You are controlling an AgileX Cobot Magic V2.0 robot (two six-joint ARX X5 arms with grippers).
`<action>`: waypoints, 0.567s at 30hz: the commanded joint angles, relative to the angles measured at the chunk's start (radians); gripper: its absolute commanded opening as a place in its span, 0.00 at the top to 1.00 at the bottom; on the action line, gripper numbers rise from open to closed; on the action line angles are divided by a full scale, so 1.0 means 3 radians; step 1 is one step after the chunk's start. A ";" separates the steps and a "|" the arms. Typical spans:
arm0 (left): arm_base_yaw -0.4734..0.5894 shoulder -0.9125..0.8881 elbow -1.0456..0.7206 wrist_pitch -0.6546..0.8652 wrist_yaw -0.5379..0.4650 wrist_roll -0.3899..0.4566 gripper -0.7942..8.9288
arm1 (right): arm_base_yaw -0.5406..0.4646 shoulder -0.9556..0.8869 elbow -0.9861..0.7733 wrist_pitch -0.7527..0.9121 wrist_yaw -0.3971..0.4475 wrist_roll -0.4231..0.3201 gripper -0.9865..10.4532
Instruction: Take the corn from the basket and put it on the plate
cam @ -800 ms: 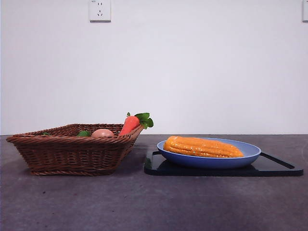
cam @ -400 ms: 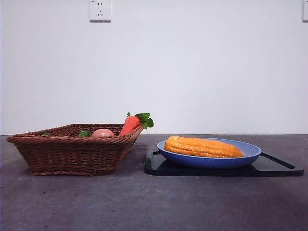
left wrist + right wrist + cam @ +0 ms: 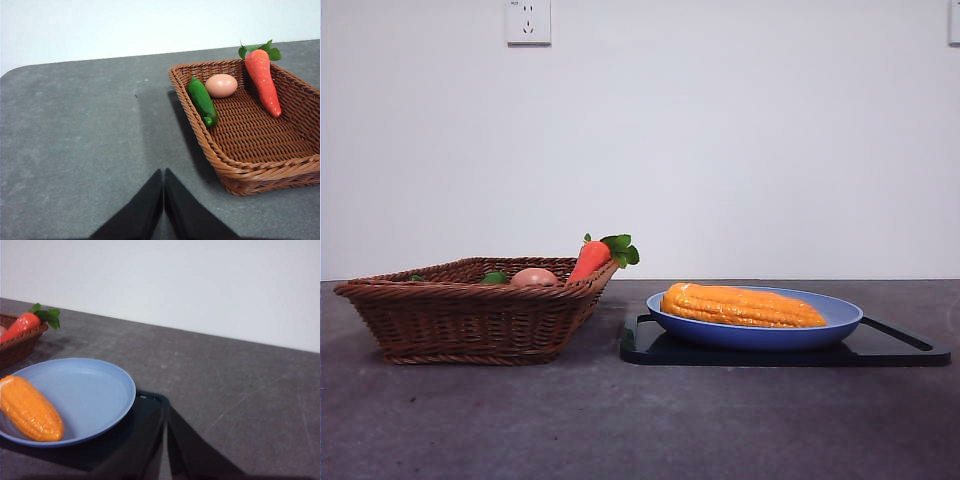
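Observation:
The orange-yellow corn (image 3: pixel 742 305) lies lengthwise in the light-blue plate (image 3: pixel 840 322), also seen as the corn (image 3: pixel 30 408) on the plate (image 3: pixel 100 390) in the right wrist view. The brown wicker basket (image 3: pixel 470 315) stands left of the plate; in the left wrist view the basket (image 3: pixel 260 165) holds a carrot, a peach egg-like thing and a green vegetable. My left gripper (image 3: pixel 163 175) is shut and empty above bare table beside the basket. My right gripper (image 3: pixel 165 412) is shut and empty beside the plate. Neither gripper shows in the front view.
The plate rests on a flat black tray (image 3: pixel 900 350). In the basket lie a carrot (image 3: pixel 264 82), an egg-like thing (image 3: pixel 221 85) and a green vegetable (image 3: pixel 202 100). Grey tabletop (image 3: pixel 75 140) spreads beside the basket; a white wall stands behind.

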 commanded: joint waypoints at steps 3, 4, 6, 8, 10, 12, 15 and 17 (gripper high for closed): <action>0.0009 0.0001 -0.0092 -0.0004 -0.0008 -0.0017 0.91 | 0.0001 -0.0113 -0.0125 -0.0019 0.0004 0.0104 0.91; 0.0009 0.0001 -0.0092 -0.0001 -0.0008 -0.0015 0.91 | 0.0001 -0.0145 -0.0137 -0.0065 0.0004 0.0107 0.91; 0.0009 0.0001 -0.0092 0.0013 -0.0008 -0.0015 0.91 | 0.0001 -0.0173 -0.0137 -0.0170 0.0004 0.0104 0.91; 0.0009 0.0001 -0.0092 0.0022 -0.0008 -0.0015 0.91 | 0.0001 -0.0173 -0.0137 -0.0202 0.0005 0.0103 0.91; 0.0009 0.0001 -0.0092 0.0022 -0.0008 -0.0015 0.91 | 0.0001 -0.0173 -0.0137 -0.0225 0.0005 0.0103 0.91; 0.0009 0.0001 -0.0092 0.0022 -0.0008 -0.0015 0.91 | 0.0001 -0.0173 -0.0137 -0.0228 0.0004 0.0104 0.91; 0.0009 0.0001 -0.0092 0.0023 -0.0008 -0.0015 0.91 | 0.0001 -0.0173 -0.0137 -0.0215 0.0005 0.0103 0.91; 0.0009 0.0001 -0.0092 0.0023 -0.0008 -0.0015 0.91 | 0.0001 -0.0173 -0.0137 -0.0215 0.0005 0.0103 0.91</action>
